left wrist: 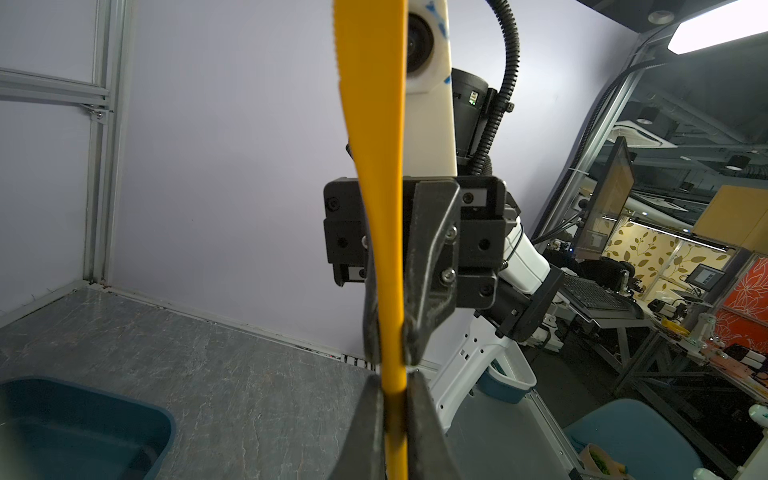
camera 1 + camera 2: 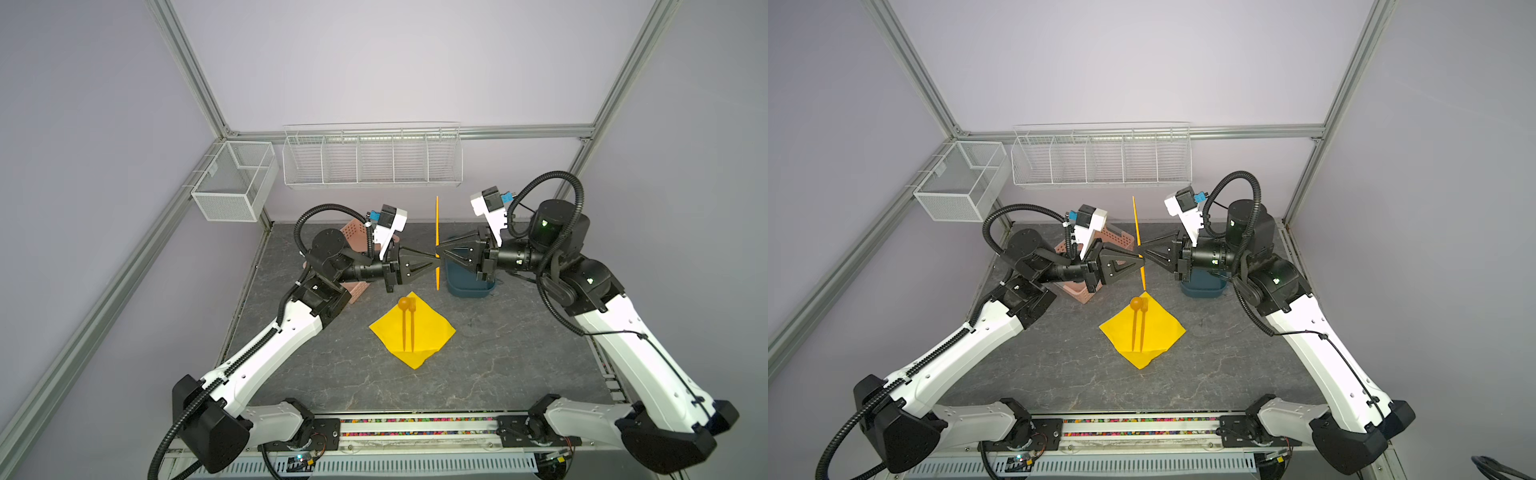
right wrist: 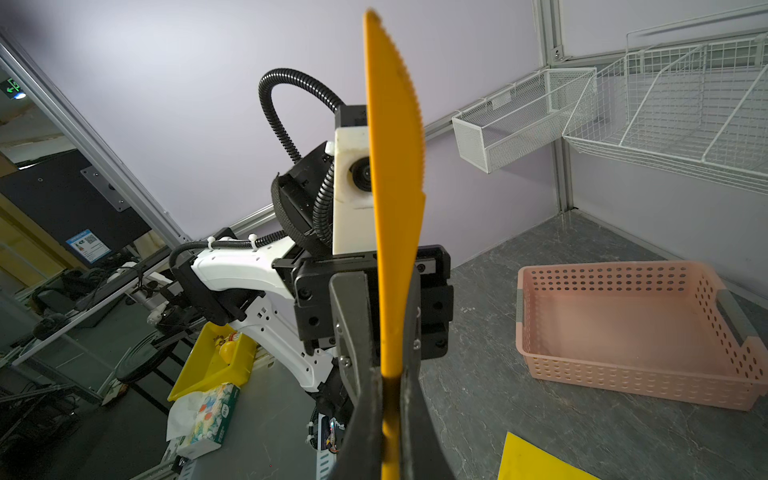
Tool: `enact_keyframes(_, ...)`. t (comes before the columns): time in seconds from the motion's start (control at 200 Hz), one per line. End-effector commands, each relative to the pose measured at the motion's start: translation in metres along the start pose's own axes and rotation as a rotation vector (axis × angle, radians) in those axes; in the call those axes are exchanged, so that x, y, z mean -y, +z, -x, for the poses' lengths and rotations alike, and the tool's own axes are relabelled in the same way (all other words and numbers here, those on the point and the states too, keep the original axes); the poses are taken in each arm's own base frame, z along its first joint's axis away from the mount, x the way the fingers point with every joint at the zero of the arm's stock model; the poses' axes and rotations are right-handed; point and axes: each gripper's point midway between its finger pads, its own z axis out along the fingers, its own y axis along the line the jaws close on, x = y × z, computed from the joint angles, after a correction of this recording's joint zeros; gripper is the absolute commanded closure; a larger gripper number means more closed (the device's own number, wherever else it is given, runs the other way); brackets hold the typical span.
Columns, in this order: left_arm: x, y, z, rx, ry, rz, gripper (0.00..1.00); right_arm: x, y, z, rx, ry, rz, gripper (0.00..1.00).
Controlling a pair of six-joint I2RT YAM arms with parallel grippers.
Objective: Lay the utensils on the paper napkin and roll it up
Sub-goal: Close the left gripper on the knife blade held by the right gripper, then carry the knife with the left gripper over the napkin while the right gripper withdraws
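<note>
1. Farthest left, a pink basket stands on the bench. The left arm hides most of it in both top views, and the right wrist view shows far more of it.
2. Nearer the middle, the paper napkin lies flat on the bench, turned like a diamond. The spoon and fork lie side by side on it with their heads toward its far corner. The fork's tines are too small to make out.
3. The left claw is raised off the bench and clenched on the knife from the left. In the left wrist view its fingers press on the handle.
4. The knife stands upright in mid-air with its blade up, beyond the napkin and clear of it.
   - Both top views catch it edge-on, as a thin line.
   - The left wrist view cuts off its tip.
   - The clamping fingers cover its middle.
5. The right claw is clenched on the same handle from the right, just above the left claw's grip.
6. A blue tub sits behind the right claw, which covers its upper part.
</note>
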Motion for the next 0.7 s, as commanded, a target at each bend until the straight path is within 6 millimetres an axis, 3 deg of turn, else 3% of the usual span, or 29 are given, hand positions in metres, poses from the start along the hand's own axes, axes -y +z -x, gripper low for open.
enact_keyframes(0.0,0.011,-0.001,0.013,0.017,0.056,-0.012,0.93,-0.018,-0.007,0.005,0.005,-0.038,0.031,0.92)
enact_keyframes(0.095,0.010,-0.001,0.013,0.019,0.056,-0.004,0.94,-0.016,-0.007,0.003,0.003,-0.040,0.021,0.89)
enact_keyframes(0.27,-0.002,-0.005,0.011,0.019,0.049,0.055,0.97,-0.005,-0.011,-0.001,-0.002,-0.038,-0.061,0.63)
enact_keyframes(0.385,-0.017,-0.011,0.007,0.020,0.021,0.118,0.99,0.004,-0.019,-0.004,0.005,-0.043,-0.141,0.58)
enact_keyframes(0.575,-0.064,-0.026,-0.013,-0.031,-0.053,0.390,1.00,0.052,-0.038,-0.018,-0.003,0.022,-0.398,0.58)
enact_keyframes(0.695,-0.090,-0.035,-0.037,-0.066,-0.115,0.564,1.00,0.089,-0.055,-0.028,-0.022,0.096,-0.565,0.58)
